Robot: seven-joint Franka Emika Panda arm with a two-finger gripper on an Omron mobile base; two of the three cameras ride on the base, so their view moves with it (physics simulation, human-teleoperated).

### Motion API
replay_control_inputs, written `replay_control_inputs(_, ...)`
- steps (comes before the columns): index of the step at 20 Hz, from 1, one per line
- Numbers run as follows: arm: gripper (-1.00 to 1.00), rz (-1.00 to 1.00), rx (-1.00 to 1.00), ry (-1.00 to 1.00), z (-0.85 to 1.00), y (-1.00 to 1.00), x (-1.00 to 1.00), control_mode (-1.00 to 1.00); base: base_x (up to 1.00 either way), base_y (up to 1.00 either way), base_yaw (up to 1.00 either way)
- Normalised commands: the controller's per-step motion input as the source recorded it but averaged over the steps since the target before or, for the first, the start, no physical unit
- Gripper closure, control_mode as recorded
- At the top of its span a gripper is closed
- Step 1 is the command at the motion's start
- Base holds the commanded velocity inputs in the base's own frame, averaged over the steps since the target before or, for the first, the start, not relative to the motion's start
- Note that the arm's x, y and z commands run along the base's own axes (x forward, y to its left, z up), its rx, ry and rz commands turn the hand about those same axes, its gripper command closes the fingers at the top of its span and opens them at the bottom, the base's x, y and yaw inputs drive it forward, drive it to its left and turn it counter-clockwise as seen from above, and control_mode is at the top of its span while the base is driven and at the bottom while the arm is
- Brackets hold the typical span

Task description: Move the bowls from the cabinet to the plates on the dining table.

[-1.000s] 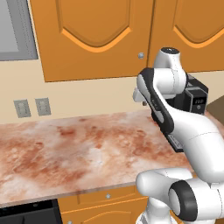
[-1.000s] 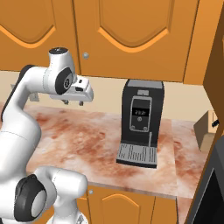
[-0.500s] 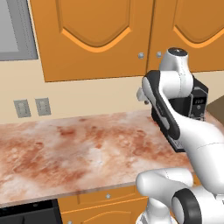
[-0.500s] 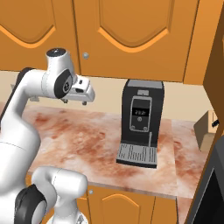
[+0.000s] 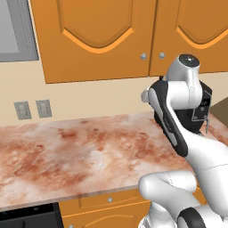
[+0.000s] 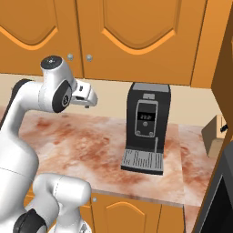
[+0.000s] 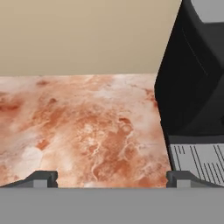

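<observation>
The cabinet (image 5: pixel 107 35) (image 6: pixel 132 32) hangs on the wall above the counter, its arched-panel doors shut and two small silver knobs side by side. My gripper (image 6: pixel 89 98) (image 7: pixel 111 177) hovers below the doors and above the marbled counter, open, its tips wide apart with nothing between them. In the hand view it looks along the counter toward the beige wall. The bowls, the plates and the dining table are out of view.
A black coffee machine (image 6: pixel 145 127) (image 7: pixel 197 87) stands on the reddish stone counter (image 5: pixel 67 156), right of the gripper. Two wall outlets (image 5: pixel 33 109) sit at the left, under a grey appliance panel (image 5: pixel 15 31). A small tan box (image 6: pixel 214 136) rests beside a tall orange cupboard (image 6: pixel 225 68).
The arm's upper joint has swung a little to the right in the left base view. The cabinet doors and the counter stand as before.
</observation>
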Motion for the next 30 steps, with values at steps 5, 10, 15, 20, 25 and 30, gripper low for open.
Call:
replay_control_inputs(5,-1.00,-0.01,0.03,-0.09,0.21,-0.04,0.00,-1.00,0.00,0.00,0.00)
replay_control_inputs(10,-1.00,-0.02,0.01,-0.09,0.23,-0.02,0.00,-1.00,0.00,0.00,0.00)
replay_control_inputs(15,-1.00,-0.03,0.00,-0.07,0.22,0.00,0.00,-1.00,0.00,0.00,0.00)
replay_control_inputs(20,-1.00,-0.02,0.00,-0.06,0.20,-0.04,0.01,-1.00,0.00,0.00,0.00)
replay_control_inputs(25,-1.00,0.00,0.00,-0.04,0.23,-0.04,0.07,-1.00,0.00,0.00,0.00)
replay_control_inputs(30,-1.00,0.00,0.00,-0.02,0.24,-0.05,0.09,-1.00,0.00,0.00,0.00)
